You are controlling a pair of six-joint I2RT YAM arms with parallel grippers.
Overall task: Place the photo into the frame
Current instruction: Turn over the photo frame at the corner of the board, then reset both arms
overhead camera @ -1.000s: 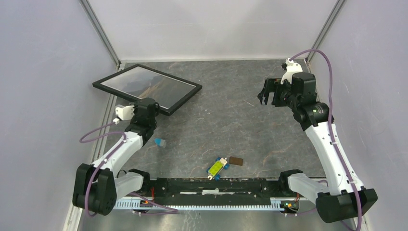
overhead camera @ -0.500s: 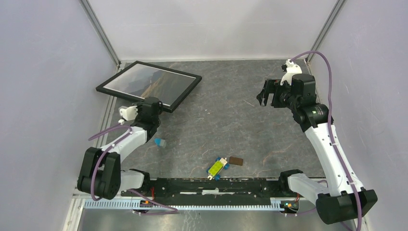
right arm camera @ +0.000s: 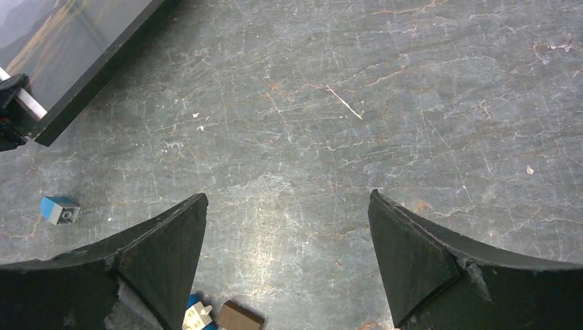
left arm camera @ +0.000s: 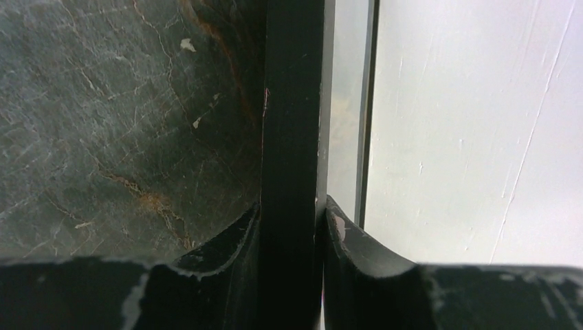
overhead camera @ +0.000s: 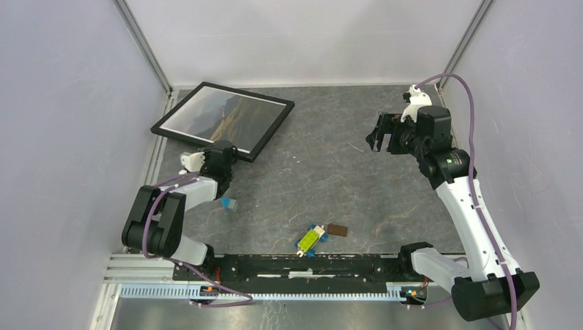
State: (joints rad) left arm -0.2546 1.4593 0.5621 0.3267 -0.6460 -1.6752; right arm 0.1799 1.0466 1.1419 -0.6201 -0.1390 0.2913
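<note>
The frame, black side showing, lies tilted at the far left with the photo, a dark brown-gold landscape, inside it. My left gripper is shut on the frame's near rail. In the left wrist view the black rail stands pinched between both fingers of that gripper. My right gripper is open and empty, raised over the far right of the table. In the right wrist view that gripper hangs over bare table, with the frame and photo at the top left.
A small blue brick lies just near of the left gripper. A yellow and blue toy and a small brown block lie near the front middle. Grey walls close in the table on three sides.
The left gripper, still holding the frame, has moved slightly right and lower, and the frame has shifted right and turned a little. The left arm has folded back. The right arm has not moved.
</note>
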